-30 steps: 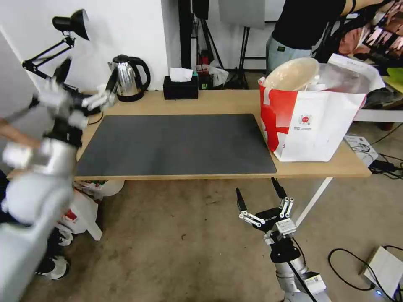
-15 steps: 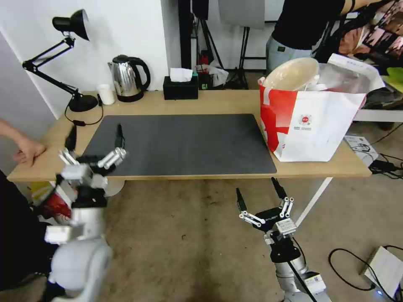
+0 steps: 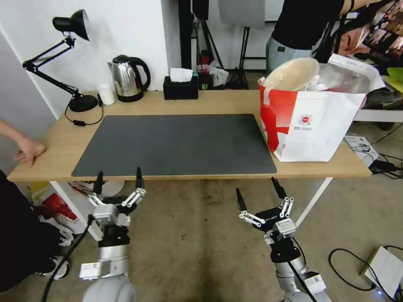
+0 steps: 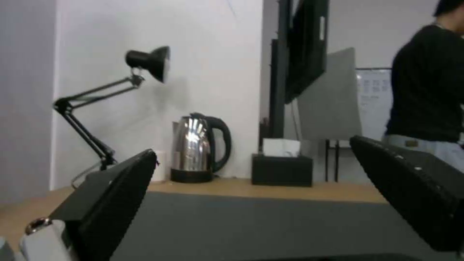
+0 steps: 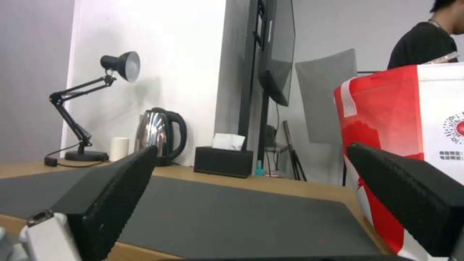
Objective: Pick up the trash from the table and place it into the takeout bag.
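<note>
The takeout bag (image 3: 312,130), white with a red side panel, stands on the right end of the table (image 3: 210,102); in the right wrist view the bag (image 5: 411,119) rises close by. A beige shallow bowl (image 3: 291,73) pokes out of the bag's open top, tilted. The dark grey mat (image 3: 176,142) covers the table's middle. My left gripper (image 3: 119,173) hangs open below the table's front edge, left of centre, holding nothing. My right gripper (image 3: 255,185) is open too, below the front edge right of centre. In each wrist view the gripper (image 4: 253,145) (image 5: 252,148) faces the table edge-on.
A steel kettle (image 3: 128,77), a black tissue box (image 3: 180,88), a small white cup (image 3: 105,94) and a black desk lamp (image 3: 79,102) line the table's back edge. A person's hand (image 3: 29,151) rests on the left end. Cables and a white box (image 3: 384,268) lie on the floor at right.
My left arm has swung down from high over the table's back left corner to below the front edge. The right arm and the bag have not moved.
</note>
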Motion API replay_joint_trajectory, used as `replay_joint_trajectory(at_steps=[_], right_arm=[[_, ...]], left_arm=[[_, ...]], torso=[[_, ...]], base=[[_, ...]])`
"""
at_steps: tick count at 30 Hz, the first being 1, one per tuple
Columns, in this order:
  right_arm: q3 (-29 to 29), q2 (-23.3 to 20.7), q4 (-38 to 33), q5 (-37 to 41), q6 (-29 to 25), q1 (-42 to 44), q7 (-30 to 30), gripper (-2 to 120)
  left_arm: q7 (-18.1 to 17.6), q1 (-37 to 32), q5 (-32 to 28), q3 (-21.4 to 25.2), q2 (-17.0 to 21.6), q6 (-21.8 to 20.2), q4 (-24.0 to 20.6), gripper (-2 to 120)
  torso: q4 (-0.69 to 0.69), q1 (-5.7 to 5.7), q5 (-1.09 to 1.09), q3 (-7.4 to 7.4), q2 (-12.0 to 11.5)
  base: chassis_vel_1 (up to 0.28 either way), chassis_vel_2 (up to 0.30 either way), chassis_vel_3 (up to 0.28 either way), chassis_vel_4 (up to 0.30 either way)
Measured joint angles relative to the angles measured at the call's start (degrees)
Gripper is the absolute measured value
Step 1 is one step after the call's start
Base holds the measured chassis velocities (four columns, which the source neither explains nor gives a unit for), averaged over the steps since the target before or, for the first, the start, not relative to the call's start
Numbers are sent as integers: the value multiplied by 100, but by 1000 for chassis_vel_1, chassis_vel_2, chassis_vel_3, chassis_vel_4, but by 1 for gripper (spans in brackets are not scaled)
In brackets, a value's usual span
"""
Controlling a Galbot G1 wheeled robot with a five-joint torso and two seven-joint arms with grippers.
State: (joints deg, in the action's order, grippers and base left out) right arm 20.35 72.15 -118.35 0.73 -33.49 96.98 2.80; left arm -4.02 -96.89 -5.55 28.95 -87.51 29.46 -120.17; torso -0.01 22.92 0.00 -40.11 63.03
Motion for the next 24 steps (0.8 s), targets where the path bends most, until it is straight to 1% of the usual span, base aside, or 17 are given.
replay_joint_trajectory(at_steps=[3, 4, 8, 9, 11, 24], right_arm=[[0, 0, 0, 0, 0, 0, 0, 100], [0, 0, 0, 0, 0, 0, 0, 100], [0, 0, 0, 0, 0, 0, 0, 100], [0, 0, 0, 0, 0, 0, 0, 100], [0, 0, 0, 0, 0, 0, 0, 100], [0, 0, 0, 0, 0, 0, 0, 100]], left_arm=[[153, -138, -8, -23, 39, 15, 34, 100], [153, -138, -8, -23, 39, 15, 34, 100], [490, -309, -181, 74, 293, 89, 80, 100], [490, -309, -181, 74, 293, 89, 80, 100], [615, -351, -232, 109, 353, 98, 88, 100], [756, -406, -274, 73, 324, 160, 158, 100]], torso=[[1, 0, -1, 0, 0], [1, 0, -1, 0, 0], [1, 0, 0, 0, 0], [1, 0, 0, 0, 0], [1, 0, 0, 0, 0], [1, 0, 0, 0, 0]], base=[[0, 0, 0, 0], [0, 0, 0, 0], [0, 0, 0, 0], [0, 0, 0, 0], [0, 0, 0, 0], [0, 0, 0, 0]])
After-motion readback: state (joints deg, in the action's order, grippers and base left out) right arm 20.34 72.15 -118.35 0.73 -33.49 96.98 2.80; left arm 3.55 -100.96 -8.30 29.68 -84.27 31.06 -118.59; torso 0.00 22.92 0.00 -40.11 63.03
